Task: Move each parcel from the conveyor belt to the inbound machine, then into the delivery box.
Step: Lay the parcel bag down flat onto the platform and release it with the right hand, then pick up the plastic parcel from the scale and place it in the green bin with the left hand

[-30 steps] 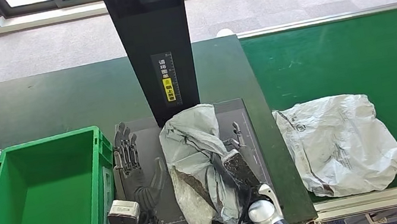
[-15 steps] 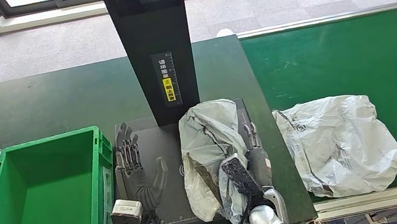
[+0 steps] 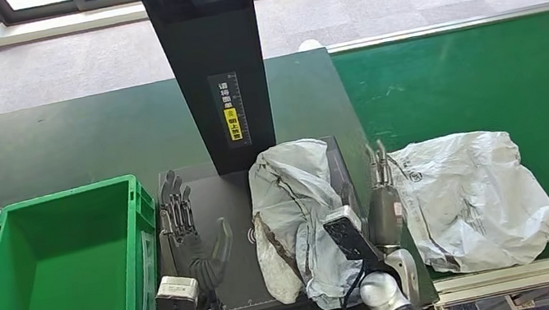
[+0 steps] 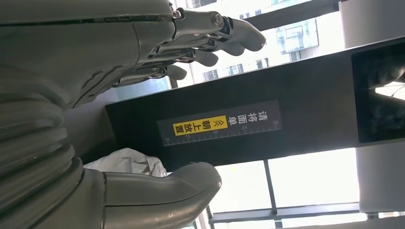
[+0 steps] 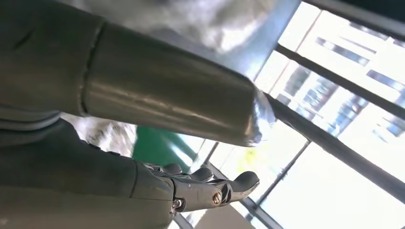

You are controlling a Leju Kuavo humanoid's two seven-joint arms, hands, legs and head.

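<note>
Three grey parcels are in sight, one at the left edge: the larger parcel (image 3: 469, 199) lies flat on the green conveyor belt (image 3: 492, 79), the crumpled parcel (image 3: 298, 218) on the inbound machine's black plate (image 3: 222, 213) below its dark post (image 3: 210, 57). The empty delivery box (image 3: 50, 282) stands left on the worktop (image 3: 69, 142). The left hand (image 3: 188, 235) hovers with fingers (image 3: 170, 201) spread, holding nothing. The right hand (image 3: 383, 204), fingers straight, lies between the parcels, grasping neither.

A crumpled grey parcel (image 3: 301, 221) lies on the inbound machine (image 3: 213, 206), both robot hands beside it.
</note>
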